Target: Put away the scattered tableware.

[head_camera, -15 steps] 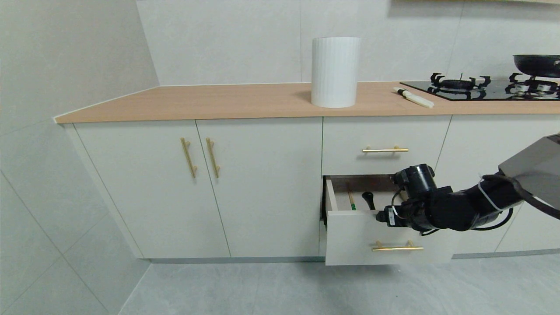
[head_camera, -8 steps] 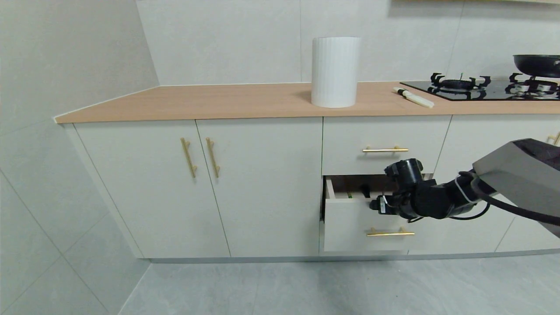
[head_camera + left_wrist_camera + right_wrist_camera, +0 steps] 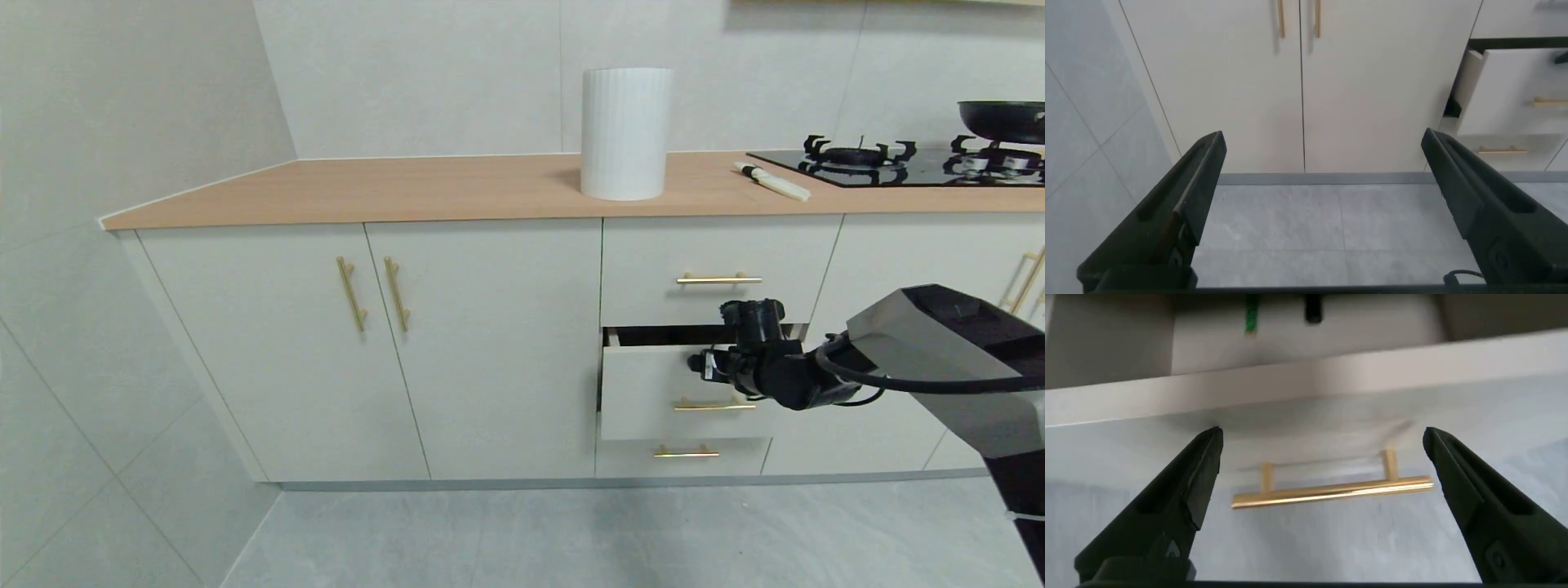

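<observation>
Nearly shut drawer (image 3: 645, 384) holds green-tipped stick (image 3: 1252, 317), black utensil handle (image 3: 1312, 309)

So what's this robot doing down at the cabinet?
Its right arm is closing the middle drawer, which stood much further out a second ago and is now open just a crack. The right gripper faces the drawer front with its fingers open, either side of the gold handle but not gripping it. A white utensil lies on the countertop.
</observation>
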Available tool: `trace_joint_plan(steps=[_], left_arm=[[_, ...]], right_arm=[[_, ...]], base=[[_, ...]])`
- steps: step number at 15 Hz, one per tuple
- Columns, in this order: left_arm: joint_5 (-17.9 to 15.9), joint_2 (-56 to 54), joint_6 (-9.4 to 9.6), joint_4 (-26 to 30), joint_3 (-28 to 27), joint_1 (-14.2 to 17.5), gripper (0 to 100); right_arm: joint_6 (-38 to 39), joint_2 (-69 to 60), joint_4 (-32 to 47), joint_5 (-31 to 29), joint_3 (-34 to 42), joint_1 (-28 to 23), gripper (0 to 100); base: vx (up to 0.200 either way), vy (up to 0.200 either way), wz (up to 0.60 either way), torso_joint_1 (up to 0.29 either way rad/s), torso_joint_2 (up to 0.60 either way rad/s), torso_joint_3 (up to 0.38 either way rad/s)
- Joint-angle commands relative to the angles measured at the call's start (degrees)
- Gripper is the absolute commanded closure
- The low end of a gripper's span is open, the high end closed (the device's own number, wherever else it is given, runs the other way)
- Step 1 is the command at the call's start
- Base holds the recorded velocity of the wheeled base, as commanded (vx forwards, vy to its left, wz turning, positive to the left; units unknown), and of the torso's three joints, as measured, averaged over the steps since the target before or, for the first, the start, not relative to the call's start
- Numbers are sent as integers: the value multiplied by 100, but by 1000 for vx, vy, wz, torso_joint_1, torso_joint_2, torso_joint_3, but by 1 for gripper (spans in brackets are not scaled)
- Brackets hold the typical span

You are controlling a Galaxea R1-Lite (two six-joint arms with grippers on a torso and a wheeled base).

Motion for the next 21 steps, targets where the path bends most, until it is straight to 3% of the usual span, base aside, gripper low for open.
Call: trace_joint_plan(steps=[1, 21], left_arm=[[1, 0, 0, 0, 0, 1, 0], [1, 0, 0, 0, 0, 1, 0]], right_arm=[[3, 266, -181, 1, -16, -87, 0], [671, 1637, -322, -377, -2381, -324, 0]], base=[[0, 0, 0, 0, 0, 0], [0, 0, 0, 0, 0, 0]])
